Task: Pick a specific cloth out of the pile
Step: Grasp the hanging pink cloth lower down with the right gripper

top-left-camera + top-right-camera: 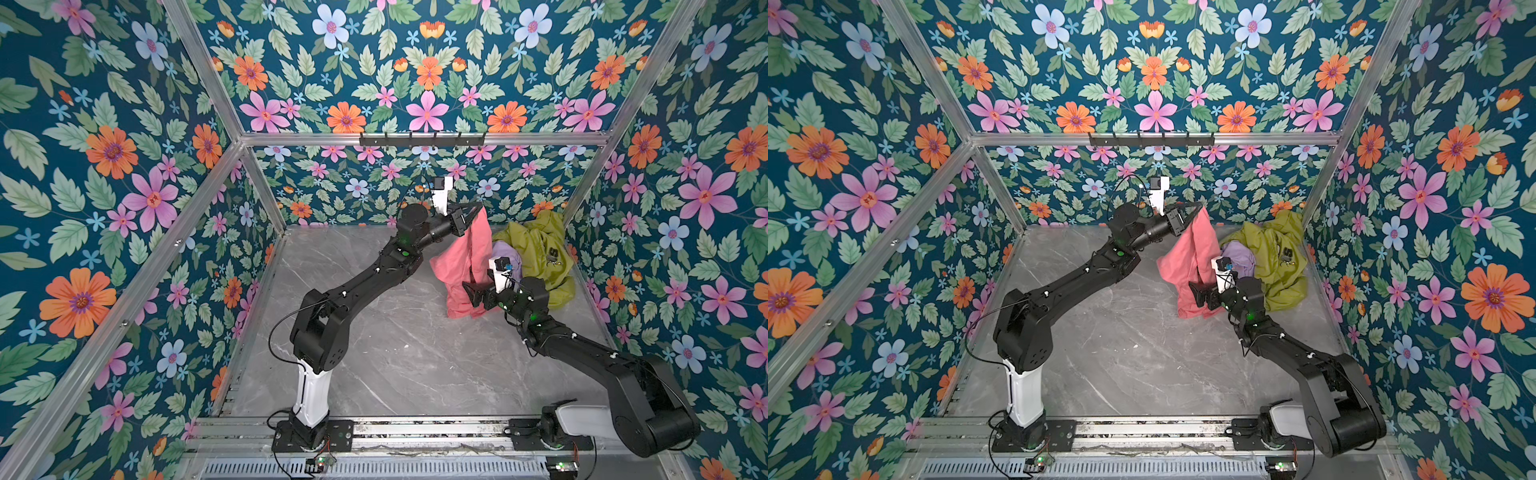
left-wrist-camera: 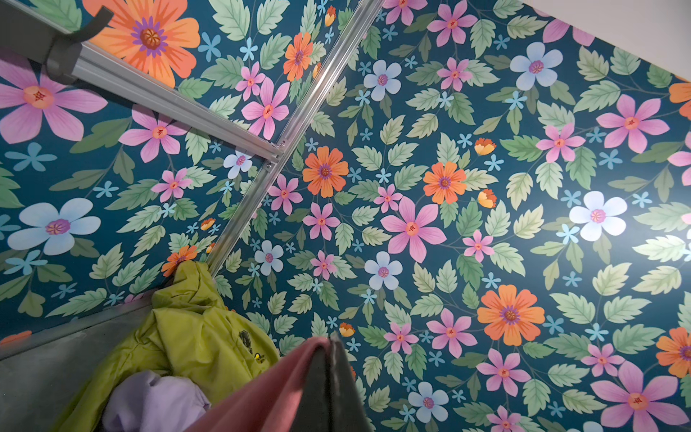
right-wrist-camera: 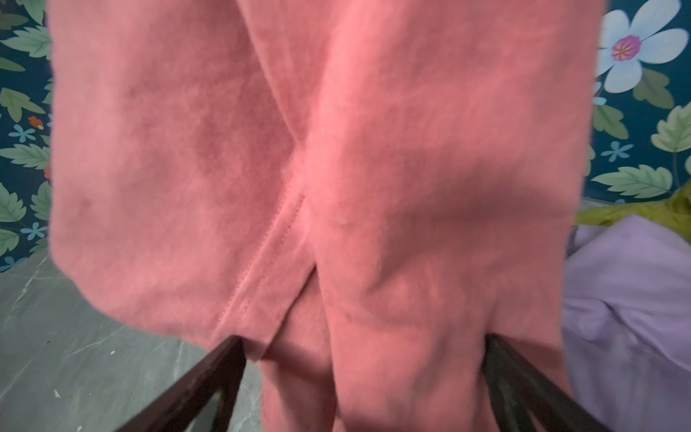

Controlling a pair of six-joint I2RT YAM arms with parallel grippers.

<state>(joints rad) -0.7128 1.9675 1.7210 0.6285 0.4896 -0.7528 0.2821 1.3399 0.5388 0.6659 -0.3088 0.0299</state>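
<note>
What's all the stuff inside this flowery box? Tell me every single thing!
pink cloth: one, salmon pink, hanging from the left gripper, left of the other clothes
purple cloth: one, lilac, back right of the table, against the green garment
green garment: one, olive green with a dark print, heaped in the back right corner
table: one, grey marble look, under everything
hook rail: one, black, high on the back wall
walls: three in view, dark blue with flowers, all around
left gripper: one, black, raised at the back, shut on the pink cloth's top
right gripper: one, black, low down, open, with the pink cloth's lower part between its jaws
</note>
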